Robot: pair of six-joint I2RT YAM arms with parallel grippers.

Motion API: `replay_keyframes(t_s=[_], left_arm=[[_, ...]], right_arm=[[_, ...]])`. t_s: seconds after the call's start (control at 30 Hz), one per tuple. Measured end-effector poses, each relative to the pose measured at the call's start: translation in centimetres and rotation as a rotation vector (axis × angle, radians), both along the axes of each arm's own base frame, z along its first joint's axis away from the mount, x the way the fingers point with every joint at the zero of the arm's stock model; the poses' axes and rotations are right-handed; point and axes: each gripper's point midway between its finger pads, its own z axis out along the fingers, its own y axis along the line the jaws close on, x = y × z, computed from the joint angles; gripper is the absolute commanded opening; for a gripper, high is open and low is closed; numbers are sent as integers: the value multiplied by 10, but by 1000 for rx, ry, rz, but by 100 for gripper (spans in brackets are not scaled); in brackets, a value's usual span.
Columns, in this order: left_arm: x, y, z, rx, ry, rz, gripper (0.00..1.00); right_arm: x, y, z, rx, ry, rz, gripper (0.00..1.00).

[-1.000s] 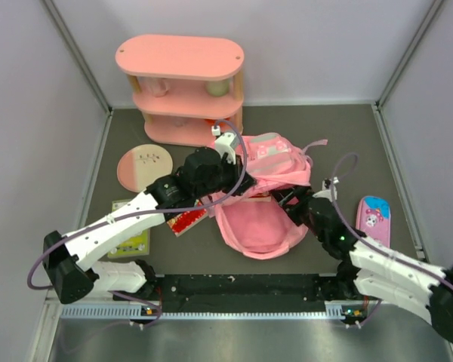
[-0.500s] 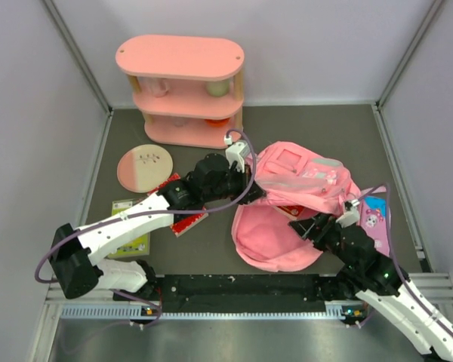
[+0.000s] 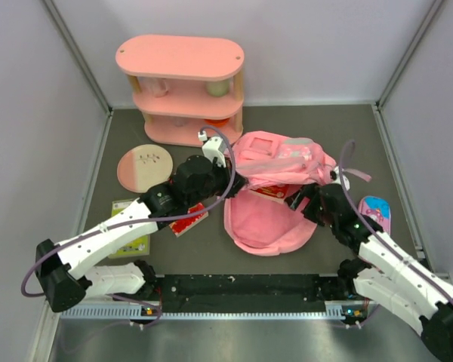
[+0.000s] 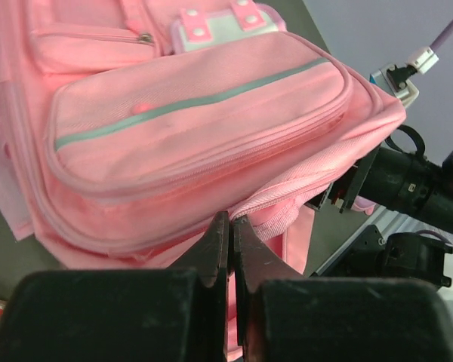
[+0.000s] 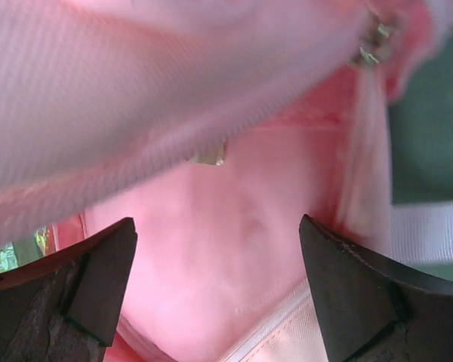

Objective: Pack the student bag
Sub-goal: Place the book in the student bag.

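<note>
While the student bag (image 3: pixel 279 158) lies midway on the bench (image 3: pixel 347 136), mouth gaping toward the front, the left claw (image 4: pixel 229 226) is clenched on its fabric edge from the left, propping the front up. The right claw (image 5: pixel 217 226), spread wide and empty, faces straight into that mouth, nearer the opening.

Pink everywhere here, the student bag (image 4: pixel 189 128) fills most of the shot. The left gripper (image 4: pixel 230 226) has its black fingers pinched tight on a fold at the bag's lower edge. A grey-green zip strip (image 4: pixel 189 102) runs across the front pocket, with the white buckle flap (image 4: pixel 219 23) up top. The other arm's black body (image 4: pixel 415 188) is off to the right.
</note>
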Motion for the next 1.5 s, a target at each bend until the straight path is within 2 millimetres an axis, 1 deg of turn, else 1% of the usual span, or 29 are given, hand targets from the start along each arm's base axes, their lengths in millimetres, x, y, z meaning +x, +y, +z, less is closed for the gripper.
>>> replay_keyframes(t_s=[0.07, 0.13, 0.27, 0.4, 0.53, 0.6, 0.7, 0.77, 0.8, 0.83, 0.87, 0.9, 0.97, 1.0, 1.03, 1.07, 1.1, 1.17, 1.2, 1.23, 1.33, 1.37, 1.43, 1.47, 1.5], left_arm=[[2, 0, -1, 6, -2, 6, 0], [4, -1, -8, 18, 10, 8, 0], [12, -12, -25, 36, 44, 15, 0], [17, -17, -43, 56, 84, 32, 0], [19, -21, -45, 51, 99, 33, 0], [21, -24, -48, 57, 105, 32, 0], [22, -25, -58, 81, 124, 33, 0], [23, -26, -62, 90, 132, 33, 0], [23, -26, -63, 91, 134, 34, 3], [23, -26, -64, 92, 135, 34, 17], [23, -26, -64, 94, 136, 34, 47], [23, -26, -65, 94, 139, 33, 58], [22, -23, -67, 106, 148, 36, 75], [22, -20, -69, 113, 153, 39, 81], [20, -16, -70, 121, 161, 48, 87], [16, -6, -70, 128, 166, 69, 90], [14, -3, -70, 132, 166, 71, 95], [9, 17, -63, 121, 140, 123, 99], [5, 31, -57, 108, 122, 156, 99], [1, 45, -49, 92, 99, 191, 99], [-6, 81, -17, 25, 28, 288, 99], [-8, 92, -8, 7, 7, 317, 99], [-12, 112, 1, -8, -16, 377, 99], [-13, 120, 2, -9, -19, 405, 99], [-14, 126, 0, -4, -16, 428, 99]], right_arm=[[8, -1, -3, -15, 10, 5, 89], [12, -1, -5, -7, 22, 30, 89], [11, 1, -2, 22, 42, 74, 89], [-7, 15, 6, 93, 47, 178, 90], [-41, 32, 9, 195, 56, 323, 90], [-56, 39, 19, 251, 26, 394, 90], [-74, 45, 44, 316, -67, 482, 90], [-83, 47, 59, 344, -126, 522, 90], [-87, 48, 65, 360, -146, 538, 90], [-90, 48, 70, 371, -154, 545, 90], [-91, 48, 73, 378, -161, 549, 89], [-92, 48, 76, 383, -159, 547, 89], [-92, 48, 81, 386, -158, 538, 89], [-91, 47, 85, 384, -163, 535, 89], [-90, 47, 90, 382, -169, 529, 89], [-88, 47, 97, 380, -178, 524, 89], [-86, 47, 104, 381, -190, 524, 88], [-81, 49, 125, 389, -229, 529, 88], [-78, 51, 138, 398, -256, 534, 88], [-75, 53, 146, 404, -274, 538, 88], [-71, 62, 169, 449, -321, 578, 88], [-71, 66, 174, 464, -327, 594, 88], [-71, 74, 179, 484, -330, 621, 88], [-70, 76, 178, 485, -328, 623, 88], [-76, 84, 178, 492, -317, 661, 88]])
